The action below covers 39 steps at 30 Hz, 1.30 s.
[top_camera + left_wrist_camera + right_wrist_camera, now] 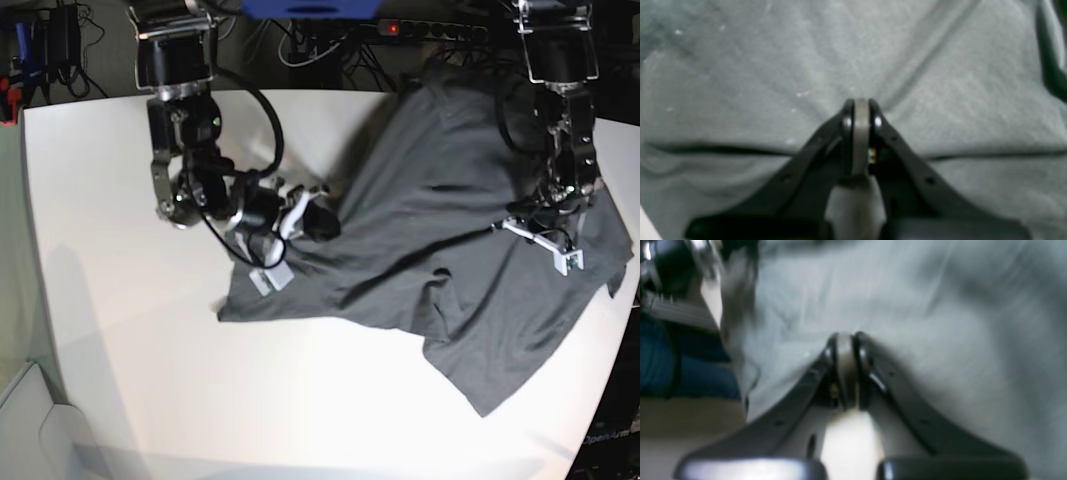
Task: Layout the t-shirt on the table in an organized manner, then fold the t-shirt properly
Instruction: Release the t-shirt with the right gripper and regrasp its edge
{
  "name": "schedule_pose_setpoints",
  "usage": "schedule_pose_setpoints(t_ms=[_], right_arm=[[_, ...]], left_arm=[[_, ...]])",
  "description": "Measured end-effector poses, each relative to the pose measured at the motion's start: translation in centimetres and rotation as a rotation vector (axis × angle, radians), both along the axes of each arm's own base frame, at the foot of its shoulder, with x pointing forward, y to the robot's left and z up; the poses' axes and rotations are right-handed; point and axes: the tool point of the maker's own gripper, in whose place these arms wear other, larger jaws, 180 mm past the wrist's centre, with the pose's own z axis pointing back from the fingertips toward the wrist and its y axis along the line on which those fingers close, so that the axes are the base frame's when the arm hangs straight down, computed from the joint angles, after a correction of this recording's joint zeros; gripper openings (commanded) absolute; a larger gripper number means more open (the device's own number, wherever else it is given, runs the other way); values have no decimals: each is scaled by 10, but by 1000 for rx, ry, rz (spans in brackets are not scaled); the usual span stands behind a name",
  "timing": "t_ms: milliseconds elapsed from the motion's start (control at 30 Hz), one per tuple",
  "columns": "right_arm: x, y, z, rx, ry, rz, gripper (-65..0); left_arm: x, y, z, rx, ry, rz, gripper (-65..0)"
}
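The dark grey t-shirt (450, 260) lies rumpled and partly spread mostly on the right half of the white table (120, 300). It reaches the far edge and the right edge. My left gripper (540, 220) is shut on a pinch of cloth near the shirt's right side. In the left wrist view its tips (861, 108) clamp a fold of the shirt (756, 83). My right gripper (318, 222) is closing on the shirt's left edge. In the right wrist view its tips (845, 340) pinch the cloth (940, 323).
Cables and a power strip (420, 28) lie behind the table's far edge. The left half of the table bears only my right arm (185, 150) and the shirt's left part. The right wrist view is blurred, with dark equipment (670, 270) at its top left.
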Motion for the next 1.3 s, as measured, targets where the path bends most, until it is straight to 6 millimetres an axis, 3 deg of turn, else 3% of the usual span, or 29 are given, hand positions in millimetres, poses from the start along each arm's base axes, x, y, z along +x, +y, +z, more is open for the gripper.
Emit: schedule_pose_setpoints(t_ms=[200,300,467,567,700,800,900,1000,1133,1300], right_arm=[[49,-13,40,-41,-131,-3,-650],[71,-11,63,-36,-183,5,-650],[96,-2,80,-28,-204,15,-650],[86,38,83,-36,-212,125,-650],[53,107,89,-33,-238,319,-650],[40,126,91,-11,-251,364,-650],[44,107,78,-37,-237,337,-650],[54,57,50,-102,-178,250,-595],[60,-6,24,-141,-117,122,-433],[44,-60,-11,-206,-36,49,-265]], left_arm=[[-21,-7,-1,11,10,-24,-649],[-25,-17,-3,-9,0,-25,-649],[-23,-38,1,-45,-17,-36,-649],[-26,-52,1,-76,7,-45,-649],[-26,-57,8,-87,34,-62,-649],[-19,-55,29,-67,-13,-74,-649],[-12,-43,61,-51,-107,-45,-649],[-9,-21,79,-22,-156,7,-649],[-1,-2,66,-23,-122,40,-649],[-6,20,37,-26,-28,81,-649]])
